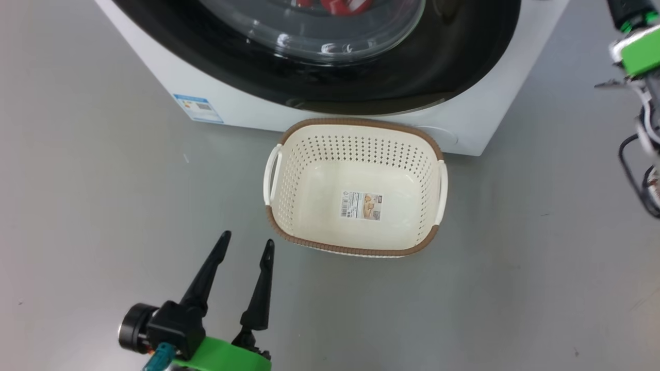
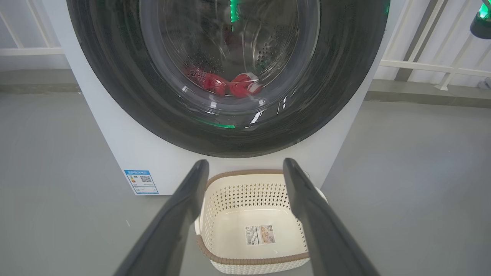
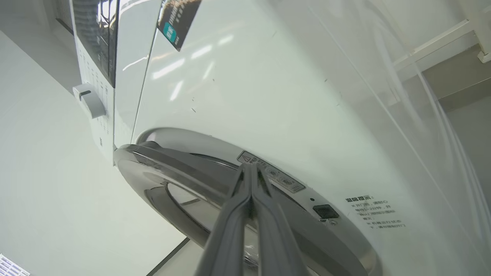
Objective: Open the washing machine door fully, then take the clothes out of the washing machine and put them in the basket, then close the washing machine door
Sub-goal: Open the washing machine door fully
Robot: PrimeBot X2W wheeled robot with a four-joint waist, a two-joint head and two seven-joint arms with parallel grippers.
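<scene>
The washing machine [image 1: 237, 111] stands at the top of the head view. Its door [image 1: 454, 62] has a glossy black rim and a clear glass bowl. Red clothes [image 2: 215, 82] lie in the drum behind the glass and also peek in at the top of the head view [image 1: 340, 5]. The cream basket [image 1: 361, 123] sits empty on the floor against the machine's front. My left gripper [image 1: 247, 239] is open over the floor, left of the basket and pointing toward it. My right gripper [image 3: 250, 166] is shut on nothing, its tips at the gap between the door's edge [image 3: 172, 161] and the white front [image 3: 268, 96].
Grey floor surrounds the basket on three sides. A blue label [image 1: 198, 108] marks the machine's lower left corner. My right arm's green bracket and loose cables [image 1: 639, 154] hang at the right edge. A white railing [image 2: 422, 65] runs behind the machine.
</scene>
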